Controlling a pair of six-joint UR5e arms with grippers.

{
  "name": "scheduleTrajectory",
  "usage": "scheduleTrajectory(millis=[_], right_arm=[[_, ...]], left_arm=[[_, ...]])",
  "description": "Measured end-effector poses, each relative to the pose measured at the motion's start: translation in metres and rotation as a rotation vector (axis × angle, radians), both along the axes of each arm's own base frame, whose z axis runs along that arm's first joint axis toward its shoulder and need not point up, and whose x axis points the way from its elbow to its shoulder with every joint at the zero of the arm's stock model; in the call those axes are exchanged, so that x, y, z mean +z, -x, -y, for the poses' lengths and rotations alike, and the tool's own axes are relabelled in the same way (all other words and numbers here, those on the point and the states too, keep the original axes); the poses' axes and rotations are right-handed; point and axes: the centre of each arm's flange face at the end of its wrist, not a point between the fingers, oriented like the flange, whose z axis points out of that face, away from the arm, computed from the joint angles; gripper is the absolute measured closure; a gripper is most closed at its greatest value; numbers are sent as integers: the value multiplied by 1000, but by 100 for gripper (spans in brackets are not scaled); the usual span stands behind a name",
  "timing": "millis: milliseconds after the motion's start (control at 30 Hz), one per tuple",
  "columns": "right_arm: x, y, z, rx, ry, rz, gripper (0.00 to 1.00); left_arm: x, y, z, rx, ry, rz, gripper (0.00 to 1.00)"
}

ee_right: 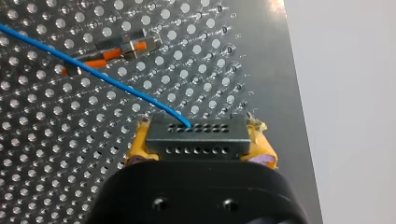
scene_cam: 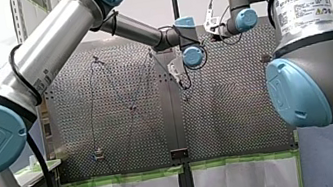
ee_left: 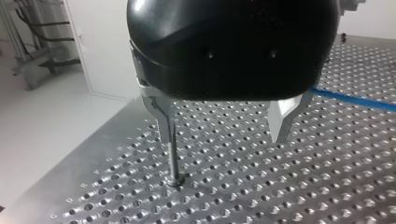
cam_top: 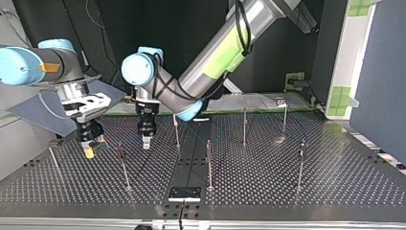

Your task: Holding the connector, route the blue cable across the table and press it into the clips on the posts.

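My right gripper (ee_right: 200, 148) is shut with its yellow pads (ee_right: 138, 145) on a dark grey connector (ee_right: 196, 136). The blue cable (ee_right: 107, 78) leaves the connector and runs away over the perforated table. In the top view my right gripper (cam_top: 89, 148) hangs low at the left. My left gripper (cam_top: 146, 140) stands a little to its right. In the left wrist view its metal fingers (ee_left: 282, 119) are open with nothing between them. A thin post (ee_left: 173, 161) stands right at one finger. The blue cable (ee_left: 355, 98) lies behind the other finger.
Several thin posts stand on the table, among them one (cam_top: 125, 167) near the front, one (cam_top: 208, 163) at the middle and one (cam_top: 300, 163) to the right. A clip with orange parts (ee_right: 114, 50) sits ahead of my right gripper, close to the cable. A black plate (cam_top: 184, 193) lies at the near edge.
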Motion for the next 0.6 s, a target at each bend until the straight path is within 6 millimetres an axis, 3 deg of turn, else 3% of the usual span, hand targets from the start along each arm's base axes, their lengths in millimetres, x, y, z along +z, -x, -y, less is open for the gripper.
scheduleTrajectory(millis=[367, 600], right_arm=[[0, 0, 0, 0, 0, 0, 100], [0, 0, 0, 0, 0, 0, 100]], left_arm=[[0, 30, 0, -26, -63, -65, 2], [17, 65, 11, -107, -51, -37, 2]])
